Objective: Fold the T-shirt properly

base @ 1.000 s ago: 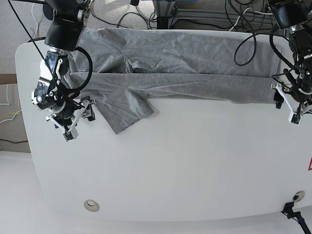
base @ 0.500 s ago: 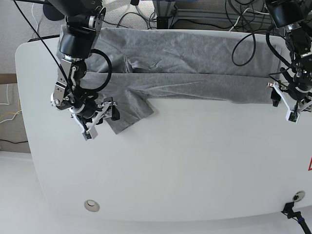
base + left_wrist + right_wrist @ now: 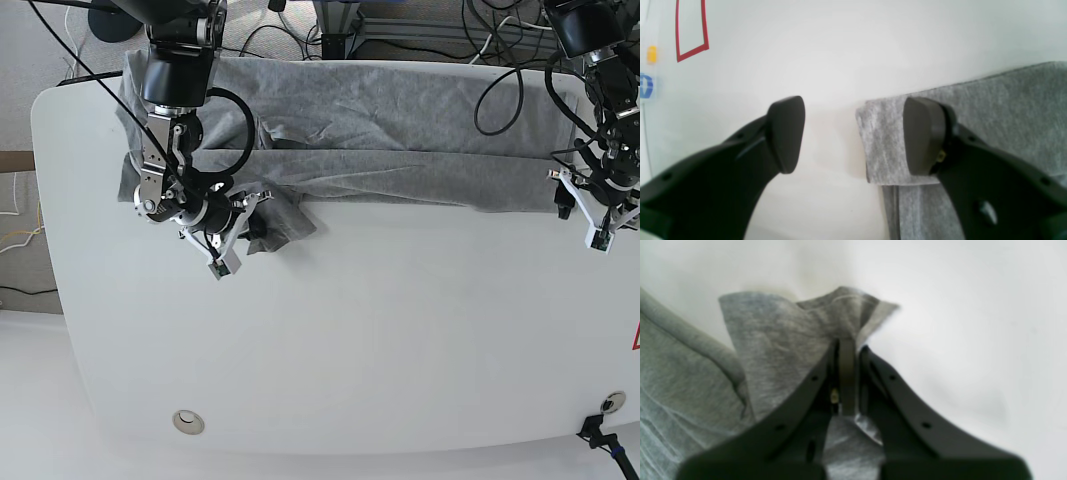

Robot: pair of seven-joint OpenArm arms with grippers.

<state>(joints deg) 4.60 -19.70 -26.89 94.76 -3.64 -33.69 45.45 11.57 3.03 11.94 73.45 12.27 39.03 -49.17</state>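
Note:
The heather-grey T-shirt (image 3: pixel 400 130) lies folded lengthwise across the back of the white table (image 3: pixel 380 340), plain side up. In the base view my right gripper (image 3: pixel 258 232) is at the left, shut on the short sleeve (image 3: pixel 292 218), which is bunched up under it. The right wrist view shows the fingers pinched on a raised peak of the sleeve (image 3: pixel 783 340). My left gripper (image 3: pixel 578 215) is at the shirt's right end, open. In the left wrist view the left gripper (image 3: pixel 855 136) straddles the shirt's folded corner (image 3: pixel 880 146), with one finger (image 3: pixel 923 136) over the cloth and the other over bare table.
Cables (image 3: pixel 480 30) run behind the table's far edge. A round grommet (image 3: pixel 187 421) sits near the front left. A red outline mark (image 3: pixel 690 30) lies on the table beyond the left gripper. White tabletop fills the front half.
My right gripper moved right onto the sleeve and shut on it, bunching the cloth that had lain flat. The left gripper stayed open and hardly moved.

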